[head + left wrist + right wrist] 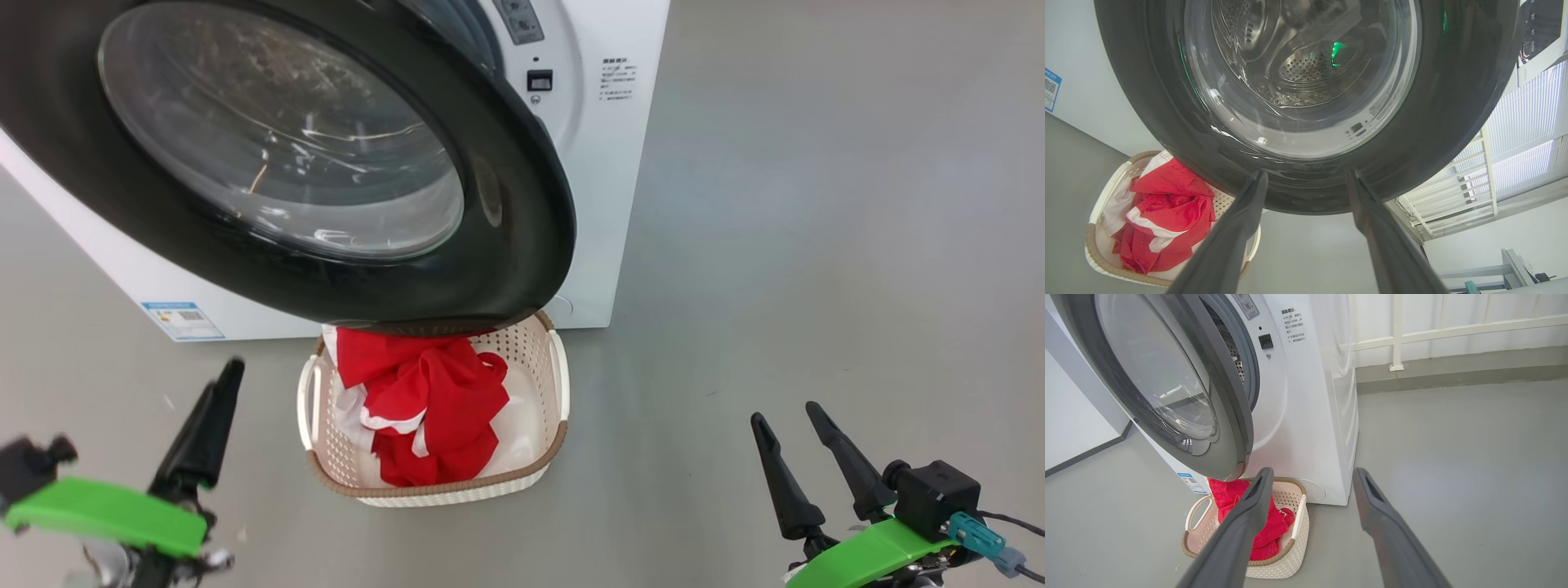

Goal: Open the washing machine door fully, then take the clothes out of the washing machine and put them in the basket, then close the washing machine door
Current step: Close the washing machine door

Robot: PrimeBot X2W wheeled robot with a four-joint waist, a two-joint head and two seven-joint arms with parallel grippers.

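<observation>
Before the washing machine: left gripper and right gripper, fingers apart, both empty (bare floor around each). Clothes lie in basket, beneath the swung-out washing machine door, at its lower edge.

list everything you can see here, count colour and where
washer: one, white, on the floor
door: one, black rim with clear glass, part open, hanging above the basket
drum: one, steel, seen through the door glass
clothes: one bundle, red with white trim, in the basket
basket: one, cream with brown rim, on the floor before the washer
label: one, blue, low on the washer
railing: one, white, along the far wall
floor: grey, all around
left gripper: one, dark fingers, open, pointing at the door's lower rim
right gripper: one, dark fingers, open, right of the basket
</observation>
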